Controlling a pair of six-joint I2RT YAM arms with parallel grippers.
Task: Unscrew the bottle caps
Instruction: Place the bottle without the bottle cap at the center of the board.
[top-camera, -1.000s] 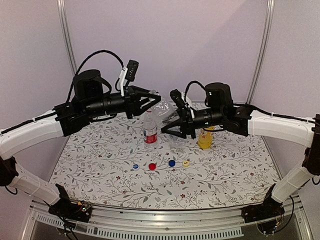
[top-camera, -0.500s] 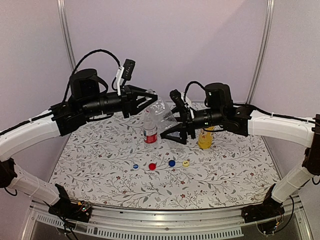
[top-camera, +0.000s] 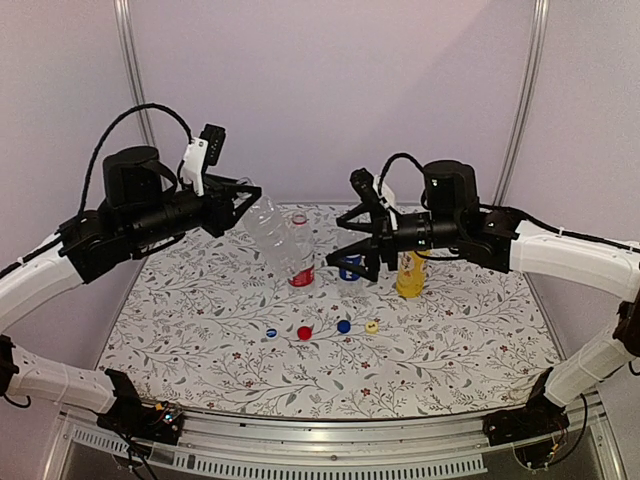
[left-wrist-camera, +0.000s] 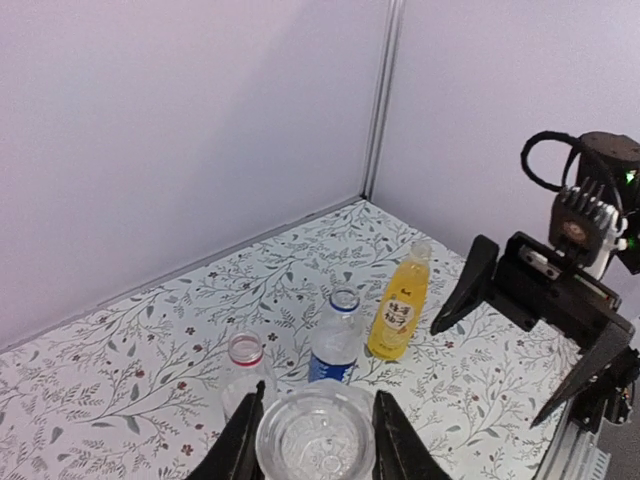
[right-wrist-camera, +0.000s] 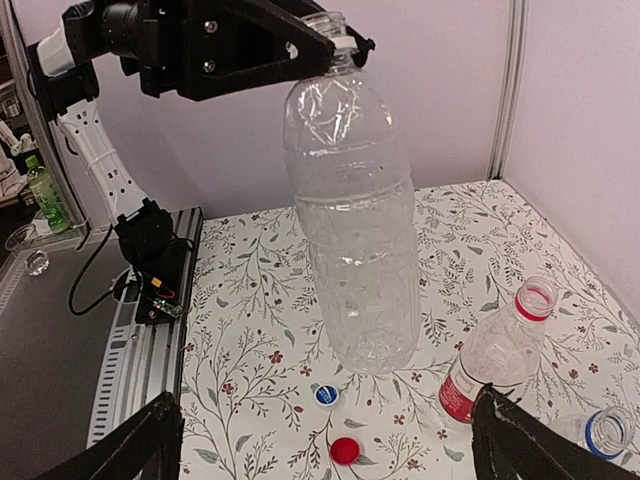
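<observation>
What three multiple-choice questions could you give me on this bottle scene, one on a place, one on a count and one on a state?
1. Where is the plain clear bottle?
A. Standing on the table.
B. In the air, held by the left gripper.
C. Lying on its side.

2. How many loose caps lie on the table?
A. Two.
B. Three.
C. Four.

3. How is the right gripper?
A. Open and empty.
B. Shut on a cap.
C. Shut on a bottle.

Answers:
1. B: the left gripper clamps the bottle's neck and its base hangs above the table.
2. C: two blue, one red and one yellow lie in a row.
3. A: its fingers stand wide apart with nothing between them.
</observation>
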